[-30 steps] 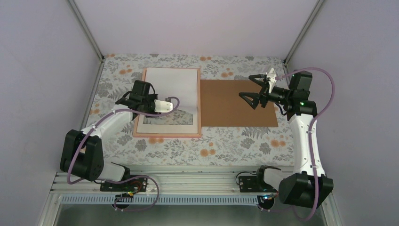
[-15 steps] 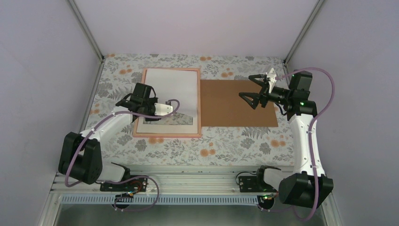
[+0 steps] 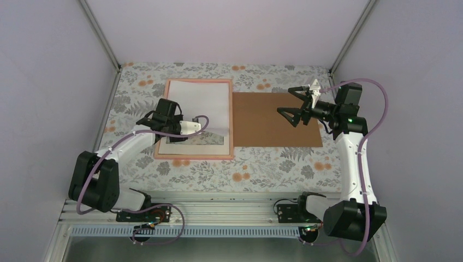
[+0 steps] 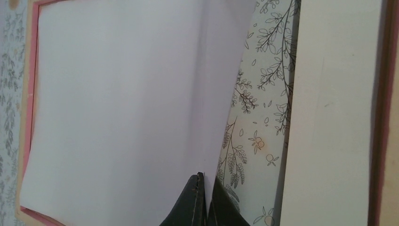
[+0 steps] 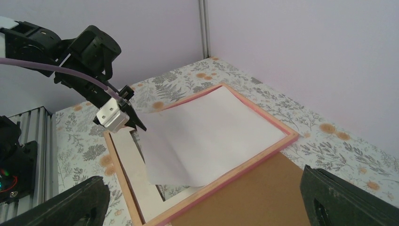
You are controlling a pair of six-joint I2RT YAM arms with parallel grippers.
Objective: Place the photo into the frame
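The left gripper (image 3: 203, 129) is pinched tight on the near edge of the photo (image 3: 201, 101). The sheet lies white back up over the far part of the frame (image 3: 194, 157) and curls up at the held edge. The pink frame sits toward the table's far left corner, and its white mat (image 4: 329, 117) shows along the near side. A brown backing board (image 3: 273, 125) lies flat, touching the frame's right side. Above the board, near the right edge, the right gripper (image 3: 284, 99) hangs spread wide and empty. A floral cloth (image 3: 262, 164) covers the table.
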